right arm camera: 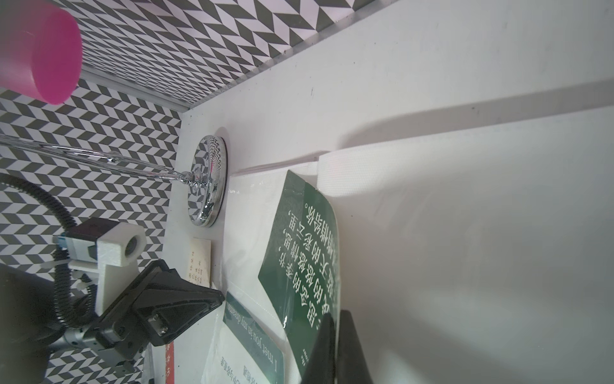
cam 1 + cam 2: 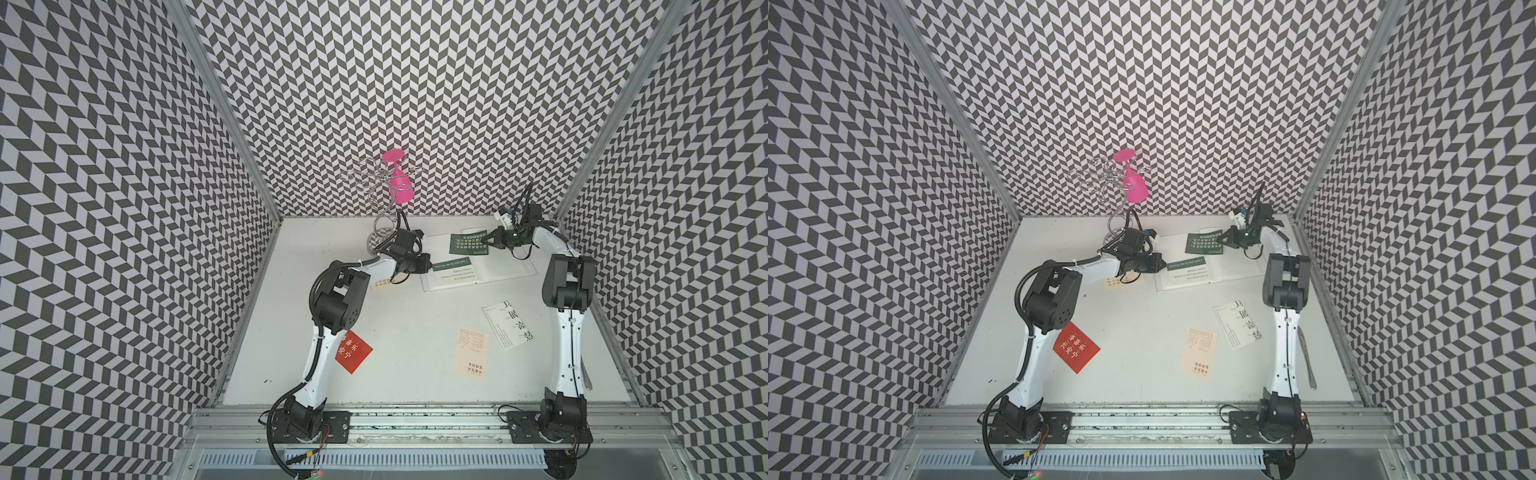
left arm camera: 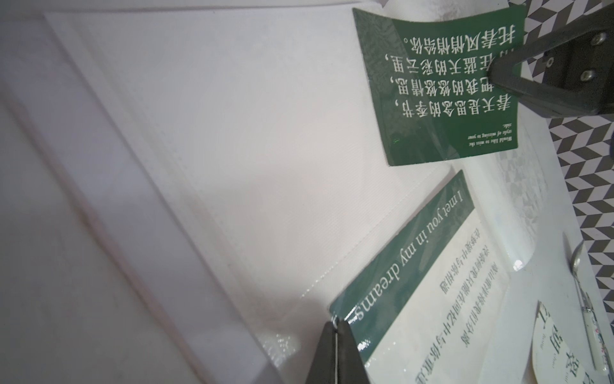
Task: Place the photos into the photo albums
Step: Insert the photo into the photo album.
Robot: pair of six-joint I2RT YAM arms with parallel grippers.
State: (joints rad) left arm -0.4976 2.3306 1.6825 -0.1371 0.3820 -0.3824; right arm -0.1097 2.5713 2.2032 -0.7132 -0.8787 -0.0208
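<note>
Both top views: the photo album (image 2: pixel 498 266) (image 2: pixel 1233 266) lies open near the far right corner of the desk (image 2: pixel 415 316). My right fingers (image 2: pixel 493 241) are clamped on the dark green card (image 2: pixel 467 241) over the far part of the album's left page. My left fingers (image 2: pixel 422 262) sit together at the album's left edge, at the green-banded card (image 2: pixel 451 264). The red card (image 2: pixel 353 351) lies well in from the desk's left edge, beside my left arm; the peach card (image 2: pixel 473 353) and the white card (image 2: pixel 509 324) lie toward its right edge. Left wrist view: my left fingers (image 3: pixel 322 359) are pressed together at the green-banded card's (image 3: pixel 415 266) corner; whether they pinch the sleeve I cannot tell. Right wrist view: my right fingers (image 1: pixel 327 349) grip the bowed dark green card (image 1: pixel 305 259), whose far end appears to be under the album's clear film.
</note>
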